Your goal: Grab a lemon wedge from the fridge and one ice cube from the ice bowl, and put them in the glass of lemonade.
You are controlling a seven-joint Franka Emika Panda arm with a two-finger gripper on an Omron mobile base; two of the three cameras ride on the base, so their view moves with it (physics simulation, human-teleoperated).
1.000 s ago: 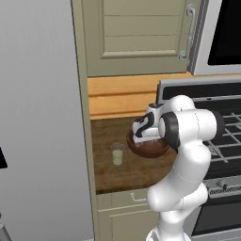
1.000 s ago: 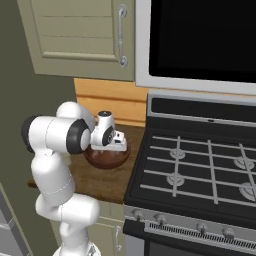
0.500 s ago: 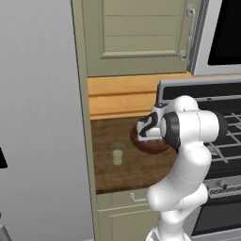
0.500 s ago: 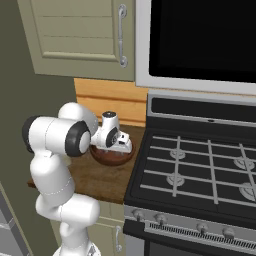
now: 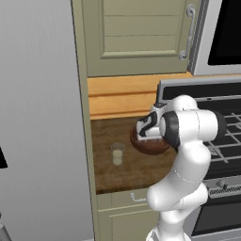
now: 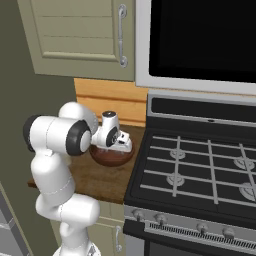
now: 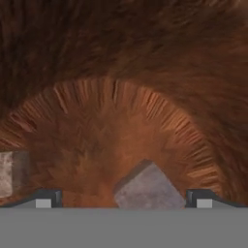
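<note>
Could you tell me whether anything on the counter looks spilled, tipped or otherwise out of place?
Nothing stands out: the glass of lemonade stands upright, the ice bowl sits level beside the stove, and the open gripper straddles an ice cube.

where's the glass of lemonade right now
The glass of lemonade stands on the wooden counter in the left base view, left of the ice bowl and apart from it, near the fridge side.

2 base views flank the arm; hand view looks close into the ice bowl [image 7: 121, 97].
</note>
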